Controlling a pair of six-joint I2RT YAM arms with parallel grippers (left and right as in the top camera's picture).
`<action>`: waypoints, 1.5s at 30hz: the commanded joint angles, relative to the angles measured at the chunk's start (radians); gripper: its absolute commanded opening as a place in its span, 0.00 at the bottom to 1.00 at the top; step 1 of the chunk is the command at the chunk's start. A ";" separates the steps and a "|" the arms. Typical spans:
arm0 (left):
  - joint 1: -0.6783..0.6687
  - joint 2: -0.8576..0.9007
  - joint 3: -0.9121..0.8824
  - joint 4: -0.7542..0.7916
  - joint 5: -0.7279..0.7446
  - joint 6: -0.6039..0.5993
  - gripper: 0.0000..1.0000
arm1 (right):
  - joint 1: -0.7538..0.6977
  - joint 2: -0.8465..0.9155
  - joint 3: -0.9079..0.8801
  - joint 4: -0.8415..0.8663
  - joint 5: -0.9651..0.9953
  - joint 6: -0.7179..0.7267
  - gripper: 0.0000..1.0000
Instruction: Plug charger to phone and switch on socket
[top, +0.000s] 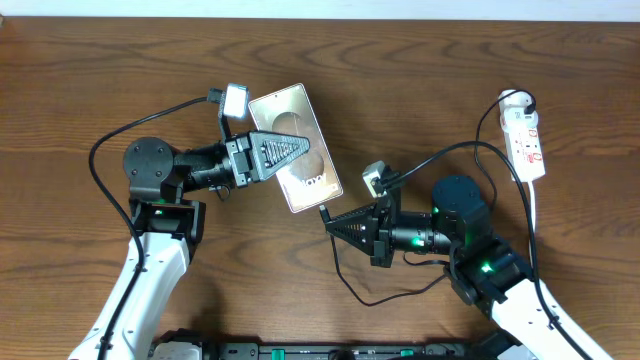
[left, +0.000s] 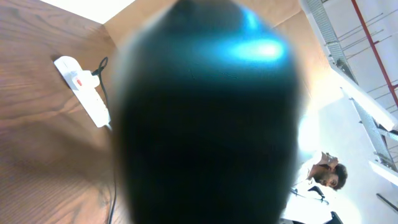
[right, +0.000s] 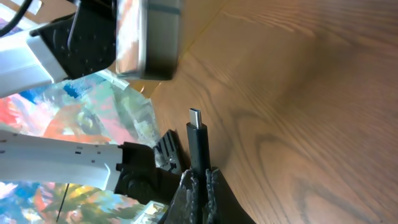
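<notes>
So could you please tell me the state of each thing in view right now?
phone: held in the left gripper, nothing plugged in.
charger: plug tip pinched in the right gripper, apart from the phone.
socket: on the table, white plug inserted; switch position unreadable.

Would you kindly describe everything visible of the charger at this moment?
The charger is a thin black cable ending in a slim black plug with a small metal tip. The right tool, shut, pinches the plug's lower body, so the tip stands out past the fingers, aimed toward the phone but clear of it, not inserted. The cable loops on the wooden table under the right arm.
</notes>
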 joint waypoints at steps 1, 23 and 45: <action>-0.003 -0.011 0.019 0.009 0.016 0.021 0.07 | 0.005 0.001 0.049 0.000 -0.036 -0.023 0.01; -0.003 -0.011 0.019 0.009 0.016 0.026 0.07 | 0.005 0.001 0.054 0.028 -0.054 -0.030 0.01; -0.003 -0.011 0.019 0.009 0.016 0.029 0.08 | 0.005 0.001 0.054 0.064 -0.042 -0.030 0.01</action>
